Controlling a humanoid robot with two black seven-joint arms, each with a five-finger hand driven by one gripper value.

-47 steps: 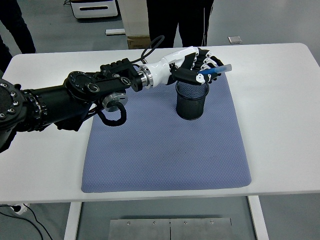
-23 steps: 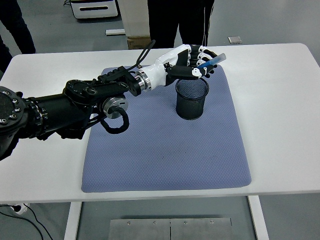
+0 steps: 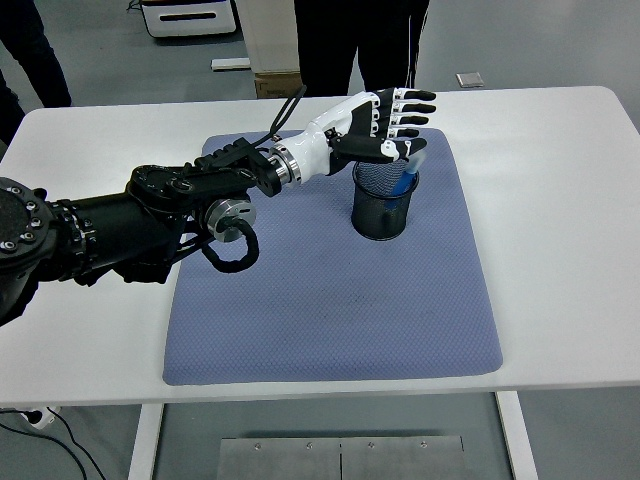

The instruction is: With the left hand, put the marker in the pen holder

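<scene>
A black mesh pen holder (image 3: 383, 200) stands upright on the blue mat (image 3: 330, 290), toward its far right. The blue marker (image 3: 412, 177) leans inside the holder against its right rim, its light cap poking out. My left hand (image 3: 398, 122) hovers just above the holder's far rim, fingers spread out straight and holding nothing. The left arm stretches in from the left edge across the mat's far left corner. No right arm shows.
The mat lies on a white table (image 3: 560, 200). People's dark legs (image 3: 350, 40) stand beyond the far edge, beside a cardboard box (image 3: 272, 45). A cable loop (image 3: 228, 240) hangs under my forearm over the mat.
The hand let go of the marker, which dropped into the holder. The fingers went from curled around it to spread open above the rim.
</scene>
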